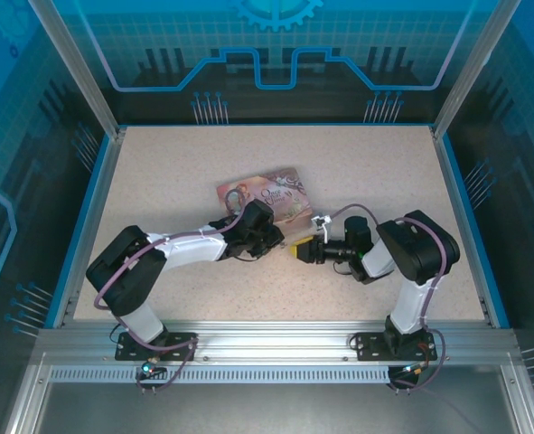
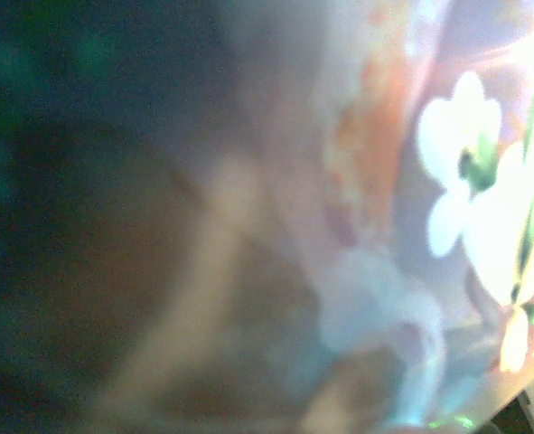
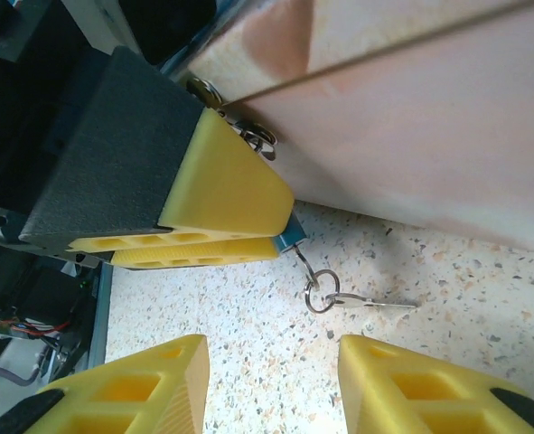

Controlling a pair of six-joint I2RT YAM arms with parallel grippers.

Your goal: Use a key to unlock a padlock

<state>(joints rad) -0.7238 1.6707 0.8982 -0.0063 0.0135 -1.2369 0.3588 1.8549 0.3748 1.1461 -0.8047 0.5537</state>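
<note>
In the right wrist view, the left gripper's [image 3: 283,228] two yellow fingers are pressed together on the padlock [image 3: 291,239]. Just a teal-blue corner of the padlock pokes out at their tips. From that corner a thin link runs to a small ring [image 3: 321,295]. The silvery key [image 3: 379,305] hangs from the ring above the speckled table, pointing right. My right gripper [image 3: 271,362] stands open just short of the key, nothing between its fingers. From above, the two grippers meet tip to tip, left gripper [image 1: 280,242], right gripper [image 1: 295,253]. The left wrist view is badly blurred.
The pink illustrated tin [image 1: 267,194] lies just behind the two grippers and looms close in both wrist views [image 3: 411,117] [image 2: 483,208]. Small metal rings [image 3: 253,136] sit at its edge. The table [image 1: 384,172] has a raised blue rim [image 1: 90,217].
</note>
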